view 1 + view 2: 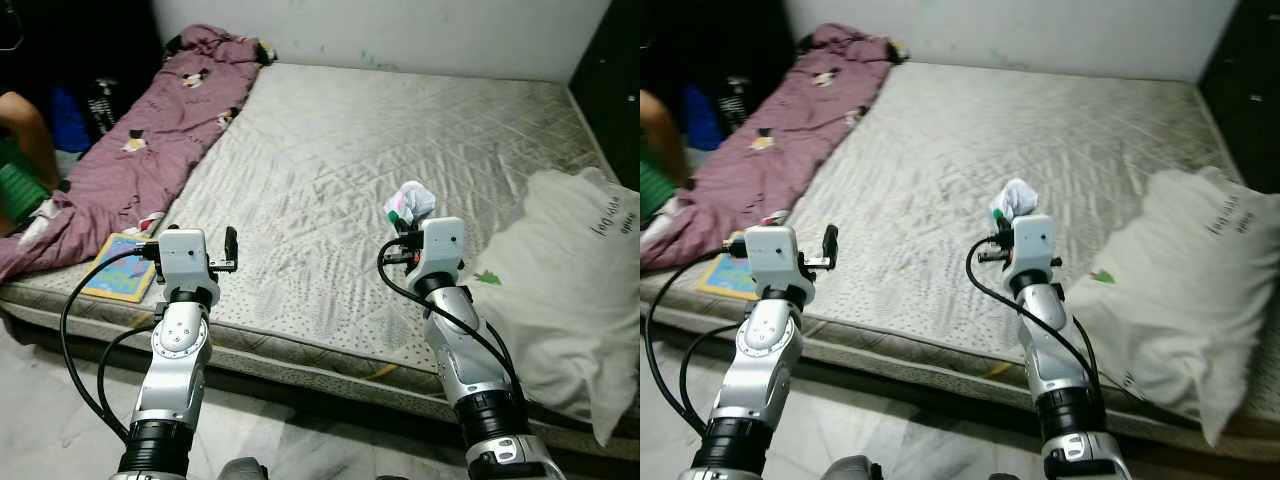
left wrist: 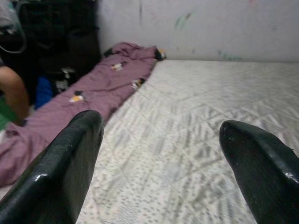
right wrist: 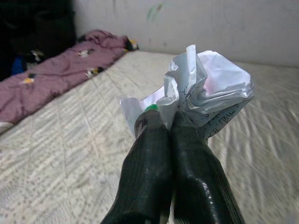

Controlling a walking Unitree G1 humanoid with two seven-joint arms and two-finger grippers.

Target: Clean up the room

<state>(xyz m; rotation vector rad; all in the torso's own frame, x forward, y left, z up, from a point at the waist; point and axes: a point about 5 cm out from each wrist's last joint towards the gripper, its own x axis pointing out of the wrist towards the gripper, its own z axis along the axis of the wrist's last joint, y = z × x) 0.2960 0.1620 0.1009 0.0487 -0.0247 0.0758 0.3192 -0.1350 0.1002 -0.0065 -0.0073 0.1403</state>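
Right gripper (image 3: 170, 123) clamped on crumpled paper (image 3: 210, 95), above mattress (image 1: 330, 170)

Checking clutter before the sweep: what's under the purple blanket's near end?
A colourful book pokes out from beside the purple blanket at the mattress edge. Anything under the blanket itself is covered and can't be seen.

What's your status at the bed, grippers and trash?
Right gripper shut on crumpled paper, held above the mattress. Left gripper open, nothing held, over the mattress edge. Purple blanket, book and pillow on the bed.
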